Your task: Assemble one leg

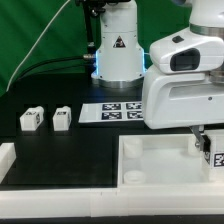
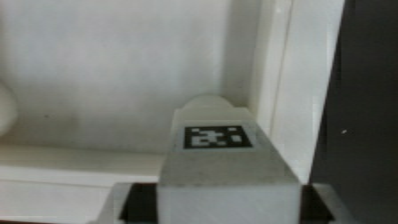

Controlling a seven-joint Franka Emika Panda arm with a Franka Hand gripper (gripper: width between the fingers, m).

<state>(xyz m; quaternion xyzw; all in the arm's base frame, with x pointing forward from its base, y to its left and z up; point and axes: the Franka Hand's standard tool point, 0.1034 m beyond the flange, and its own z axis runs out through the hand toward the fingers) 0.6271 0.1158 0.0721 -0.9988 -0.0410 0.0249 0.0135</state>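
Observation:
My gripper [image 1: 207,143] is shut on a leg [image 1: 214,156], a small white post with a black-and-white tag, at the exterior view's right. It holds the leg over the near right corner of the large white tray [image 1: 155,160]. In the wrist view the leg [image 2: 217,150] stands out between my gripper's [image 2: 217,208] dark fingers [image 2: 135,203], tag facing the camera. Its tip is close to the tray's raised rim [image 2: 281,80], above the tray floor. I cannot tell whether it touches. Two more legs [image 1: 30,119] [image 1: 62,117] lie on the black table at the left.
The marker board [image 1: 112,111] lies flat on the table behind the tray. The robot base [image 1: 115,50] stands at the back. A white raised border [image 1: 10,160] runs along the table's front left. The black table [image 2: 365,100] shows beyond the tray rim.

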